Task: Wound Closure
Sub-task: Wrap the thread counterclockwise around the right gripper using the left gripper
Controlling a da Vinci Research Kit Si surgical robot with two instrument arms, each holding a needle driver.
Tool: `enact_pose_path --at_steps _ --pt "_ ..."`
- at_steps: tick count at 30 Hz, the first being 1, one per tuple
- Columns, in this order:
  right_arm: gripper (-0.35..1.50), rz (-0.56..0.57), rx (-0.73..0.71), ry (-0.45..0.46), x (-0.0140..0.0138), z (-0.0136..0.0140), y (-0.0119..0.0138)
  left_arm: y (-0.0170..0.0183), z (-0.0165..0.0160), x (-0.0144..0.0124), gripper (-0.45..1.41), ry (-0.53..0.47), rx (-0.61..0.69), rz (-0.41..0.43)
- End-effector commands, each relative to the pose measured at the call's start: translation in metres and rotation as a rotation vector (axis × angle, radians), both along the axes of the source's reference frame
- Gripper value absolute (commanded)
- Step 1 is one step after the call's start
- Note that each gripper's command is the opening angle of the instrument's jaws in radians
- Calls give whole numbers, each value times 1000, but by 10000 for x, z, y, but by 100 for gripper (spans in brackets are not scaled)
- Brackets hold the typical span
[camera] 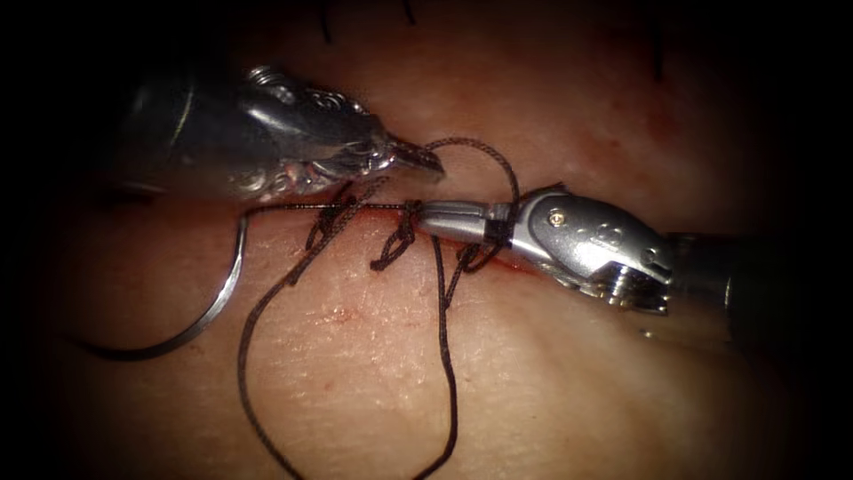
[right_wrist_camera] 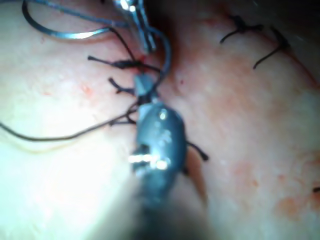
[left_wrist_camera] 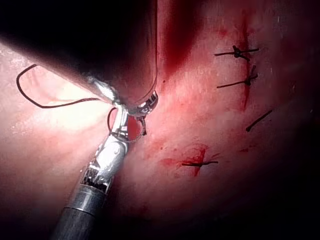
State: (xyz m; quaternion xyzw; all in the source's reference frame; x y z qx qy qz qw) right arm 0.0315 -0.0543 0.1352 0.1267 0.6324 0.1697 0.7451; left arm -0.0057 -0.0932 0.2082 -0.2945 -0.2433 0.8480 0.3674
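Both tools are meeting over the cut [camera: 498, 253] in the tissue [camera: 551, 391]; the left tool [camera: 425, 160], coming in from the left, is pressing its jaws together on the thread [camera: 484, 153], which is arching from its tip over to the right tool [camera: 444, 218]; the right tool, coming in from the right, is lying along the cut with its jaws pressed together, and the thread is wrapping around them; whether they are pinching it I cannot tell; the needle [camera: 213, 302] is lying loose on the tissue at the left, near side, with neither tool holding it; a long loop of thread is trailing toward the near edge; knotted stitches [camera: 400, 240] are sitting along the cut.
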Motion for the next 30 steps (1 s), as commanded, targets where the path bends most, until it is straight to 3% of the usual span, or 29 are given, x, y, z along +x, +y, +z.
enact_pose_path --at_steps 1,9,15,21,27,28,29,30 --pt "-35 3 2 11 0 4 -4 -3 14 -6 -45 14 3 12" --pt "-35 46 7 81 -17 -10 -4 -13 61 -17 -45 44 9 78" --pt "-35 95 -3 110 12 -12 -14 -28 57 -39 -45 9 27 101" --pt "-35 231 -16 117 9 -15 -10 -34 53 -38 -45 -15 10 97" --pt "-35 283 -12 169 13 -23 -5 -33 56 -35 -45 -20 6 96" --pt "-30 292 -11 177 14 -25 -4 -33 57 -35 -45 -20 5 96" --pt "-1 305 -10 189 15 -27 -2 -34 58 -35 -45 -21 2 93" --pt "41 322 -15 202 17 -28 0 -35 59 -36 -45 -22 3 94"
